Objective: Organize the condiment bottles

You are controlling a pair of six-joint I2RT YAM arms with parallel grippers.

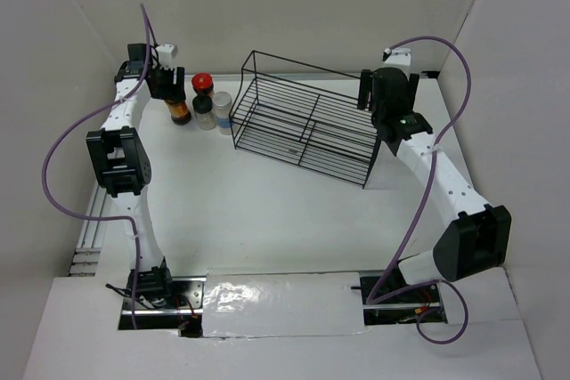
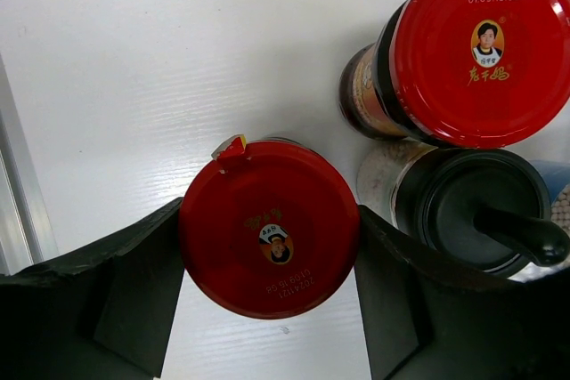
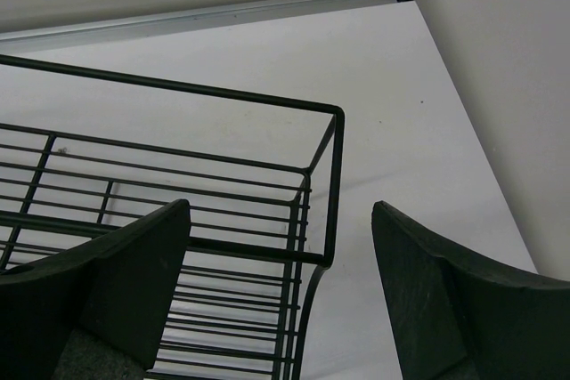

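A: So, which way is the nearer red-capped jar (image 2: pixel 267 229) placed from the left fingers (image 2: pixel 116 300)?
B: Squarely between them, upright on the tabletop (image 1: pixel 267 220), long axis vertical; it is pinched on both sides. The left arm, much the nearer, is extended to the far left corner, wrist turned downward.
A: And the right fingers (image 3: pixel 445 309)?
B: Spread, nothing held, poised over the wire rack (image 1: pixel 303 131) at its corner, well apart from that jar

On my counter (image 1: pixel 267 211) the rack (image 1: pixel 303 126) sits far, centre-right. Just left of it stand four jars. The leftmost jar (image 2: pixel 269 229) is between my left gripper's (image 1: pixel 167 86) fingers (image 2: pixel 107 309), and the far jar (image 1: pixel 203 84) is behind it to the right. Then comes the middle jar (image 1: pixel 204 115), with the rightmost jar (image 1: pixel 223 111) beside the rack. My right gripper (image 1: pixel 374 95) straddles the rack's right end.
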